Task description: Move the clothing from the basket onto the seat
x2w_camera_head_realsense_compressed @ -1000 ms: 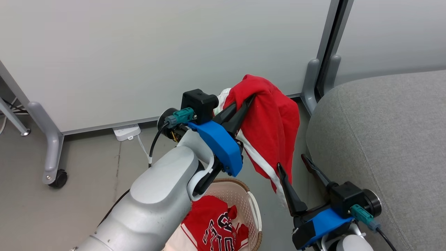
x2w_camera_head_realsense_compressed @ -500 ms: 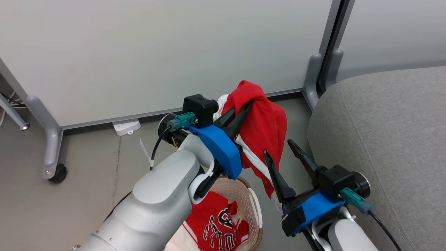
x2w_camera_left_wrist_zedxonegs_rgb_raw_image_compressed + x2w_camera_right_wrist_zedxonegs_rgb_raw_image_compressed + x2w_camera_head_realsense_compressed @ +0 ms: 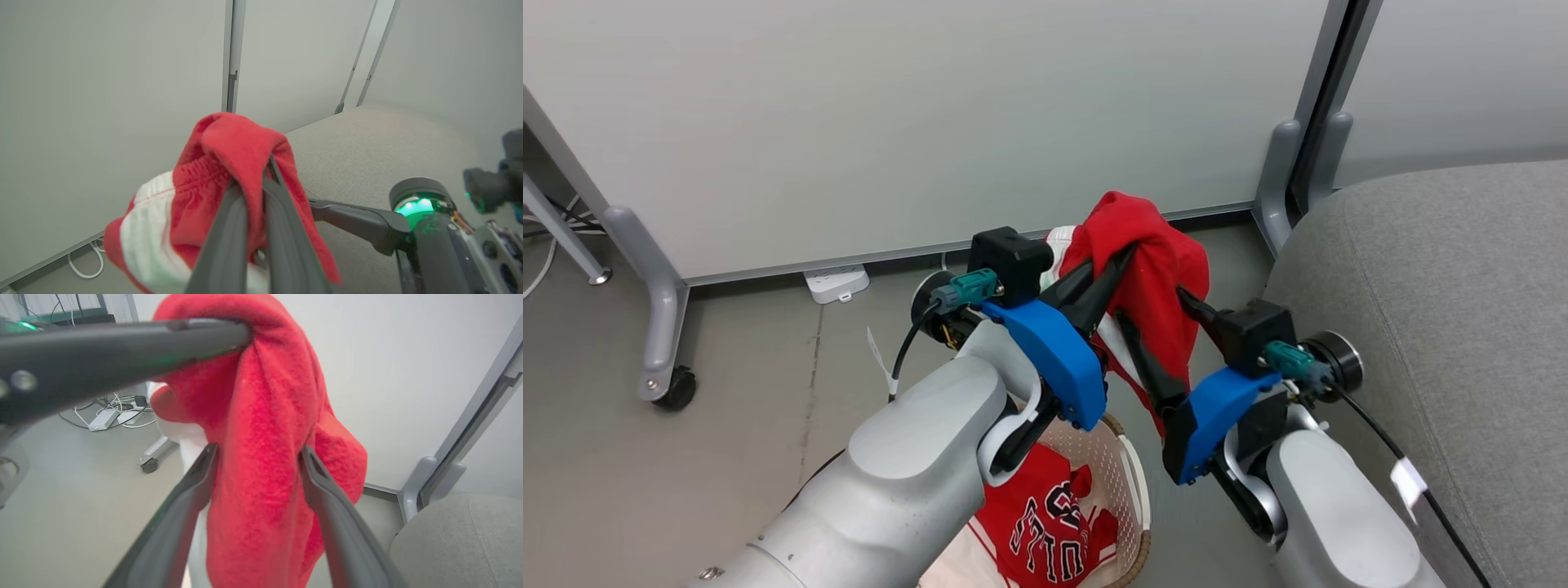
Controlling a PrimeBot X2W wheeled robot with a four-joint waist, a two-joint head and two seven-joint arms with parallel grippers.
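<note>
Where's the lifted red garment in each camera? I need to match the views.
Head view: red garment at centre, pinched by the left gripper; the right gripper straddles it lower down.
Left wrist view: red garment lower centre, bunched over the shut left gripper.
Right wrist view: red garment centre, hanging inside the open right gripper.
Shared landmark: grey sofa, at right, centre-right, lower right, same order.

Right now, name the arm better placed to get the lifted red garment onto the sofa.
Right, probably. The right claw is open astride the hanging red garment and nearer the grey sofa. The left claw is shut on the garment's top, farther off.
</note>
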